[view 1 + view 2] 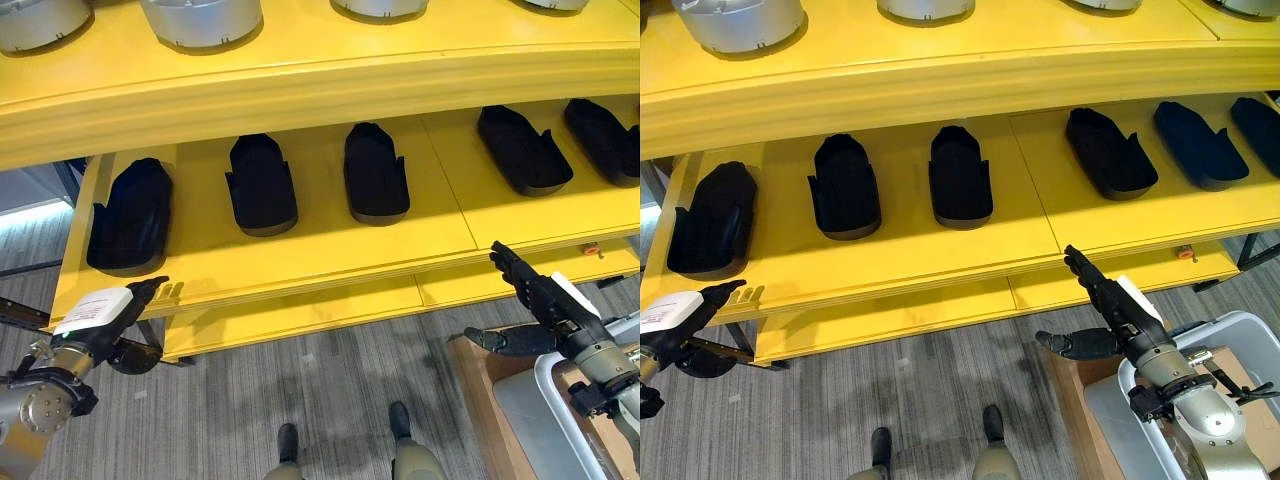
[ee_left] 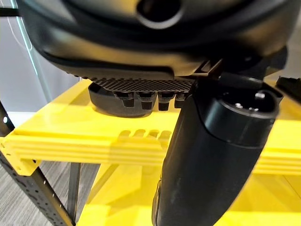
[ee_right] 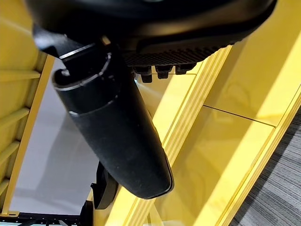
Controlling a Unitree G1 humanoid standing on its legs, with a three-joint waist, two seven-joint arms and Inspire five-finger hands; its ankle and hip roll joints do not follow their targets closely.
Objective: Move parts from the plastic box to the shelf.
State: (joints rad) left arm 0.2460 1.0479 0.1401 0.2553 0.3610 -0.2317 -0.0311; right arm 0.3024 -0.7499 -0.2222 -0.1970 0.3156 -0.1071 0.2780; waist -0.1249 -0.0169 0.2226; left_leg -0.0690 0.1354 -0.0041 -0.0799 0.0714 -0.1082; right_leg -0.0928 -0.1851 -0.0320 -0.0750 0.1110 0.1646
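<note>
Hands empty: left hand (image 1: 105, 320) fingers straight at the yellow shelf (image 1: 300, 265) edge, right hand (image 1: 545, 300) spread open above the plastic box (image 1: 545, 410). Black parts (image 1: 262, 185) lined along the shelf.

The shelf (image 1: 330, 250) is seen to be yellow, smooth and a little shiny, like painted board. The black parts (image 1: 375, 172) on it look matt and dull, like plastic. Silver parts (image 1: 200, 20) above look like smooth metal. The floor (image 1: 300, 400) is covered with rough grey carpet. The plastic box (image 1: 1230, 345) looks pale and smooth, beside a brown wood board (image 1: 485, 400)
</note>
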